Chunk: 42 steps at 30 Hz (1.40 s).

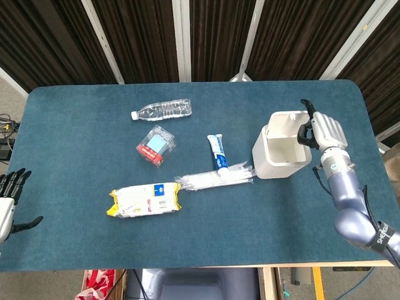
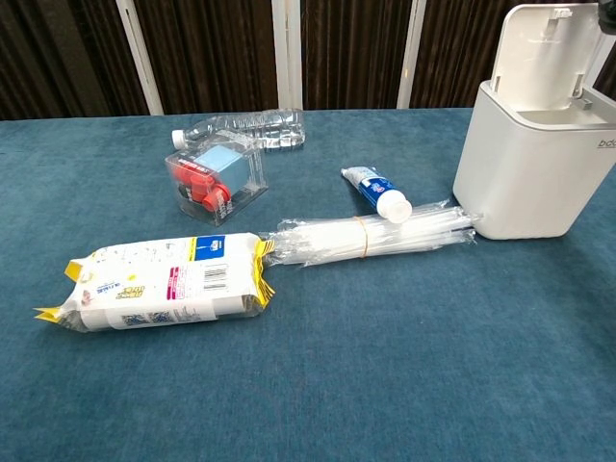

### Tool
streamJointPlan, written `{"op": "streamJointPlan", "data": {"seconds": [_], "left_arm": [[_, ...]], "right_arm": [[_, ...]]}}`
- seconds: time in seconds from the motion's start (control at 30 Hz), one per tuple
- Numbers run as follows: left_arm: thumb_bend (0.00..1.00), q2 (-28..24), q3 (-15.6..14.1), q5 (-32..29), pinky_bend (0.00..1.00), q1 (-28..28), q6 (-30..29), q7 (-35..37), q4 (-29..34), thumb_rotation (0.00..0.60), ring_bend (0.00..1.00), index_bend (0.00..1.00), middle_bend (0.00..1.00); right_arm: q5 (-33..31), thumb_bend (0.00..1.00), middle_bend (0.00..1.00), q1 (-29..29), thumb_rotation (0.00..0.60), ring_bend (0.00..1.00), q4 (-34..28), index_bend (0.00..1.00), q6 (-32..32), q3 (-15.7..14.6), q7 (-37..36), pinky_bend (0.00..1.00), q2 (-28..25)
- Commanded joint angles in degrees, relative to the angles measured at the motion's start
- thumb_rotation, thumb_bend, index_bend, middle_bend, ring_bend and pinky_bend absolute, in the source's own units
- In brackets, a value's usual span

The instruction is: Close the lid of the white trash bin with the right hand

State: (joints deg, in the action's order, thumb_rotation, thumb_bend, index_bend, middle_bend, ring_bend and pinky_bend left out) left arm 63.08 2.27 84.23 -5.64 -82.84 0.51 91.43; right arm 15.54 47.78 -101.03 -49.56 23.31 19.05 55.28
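Note:
The white trash bin [image 1: 280,156] stands right of the table's middle, and its lid [image 1: 289,120] is raised upright at the back. In the chest view the bin [image 2: 529,173] fills the upper right with the lid [image 2: 551,48] standing up. My right hand [image 1: 324,130] hovers just right of the lid's upper corner, fingers slightly curled and holding nothing; whether it touches the lid I cannot tell. My left hand [image 1: 9,203] hangs off the table's left edge, fingers spread and empty.
A bundle of clear straws [image 1: 215,180] and a toothpaste tube [image 1: 217,152] lie just left of the bin. Further left are a wet-wipes pack [image 1: 145,200], a clear box with red parts [image 1: 155,145] and a water bottle [image 1: 162,111].

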Motion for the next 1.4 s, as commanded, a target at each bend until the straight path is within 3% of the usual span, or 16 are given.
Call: {"op": "streamJointPlan", "data": {"seconds": [0.03,0.17,0.33,0.83,1.4], "left_arm": [[0.00,0.0,-0.1,-0.1,0.00,0.0,0.1,0.0,0.0,0.600,0.00,0.00,0.00],[0.00,0.0,-0.1,0.1,0.00,0.0,0.1,-0.1,0.1,0.600,0.00,0.00,0.00],[0.00,0.0,-0.1,0.1,0.00,-0.1,0.1,-0.2,0.1,0.600,0.00,0.00,0.00],[0.00,0.1,-0.3,0.5,0.00,0.0,-0.2,-0.8,0.0,0.600,0.00,0.00,0.00],[0.00,0.3,-0.5,1.1,0.00,0.1,-0.7,-1.5,0.0,0.600,0.00,0.00,0.00]], "right_arm": [[-0.9,0.78,0.77,0.6,0.600,0.92,0.3,0.19,0.1,-0.8,0.3,0.82,0.1],[-1.4,0.79,0.77,0.9,0.600,0.92,-0.1,0.28,0.3,-1.4,0.0,0.82,-0.2],[-0.8,0.79,0.77,0.9,0.600,0.92,-1.5,0.31,0.0,-2.1,-0.4,0.82,-1.1],[4.4,0.79,0.77,-2.0,0.600,0.92,-9.7,0.32,-1.7,-3.0,-4.5,0.82,-5.1],[10.5,0.79,0.77,-5.9,0.600,0.92,-12.3,0.32,-2.1,-7.9,-7.4,0.82,-4.7]]}}
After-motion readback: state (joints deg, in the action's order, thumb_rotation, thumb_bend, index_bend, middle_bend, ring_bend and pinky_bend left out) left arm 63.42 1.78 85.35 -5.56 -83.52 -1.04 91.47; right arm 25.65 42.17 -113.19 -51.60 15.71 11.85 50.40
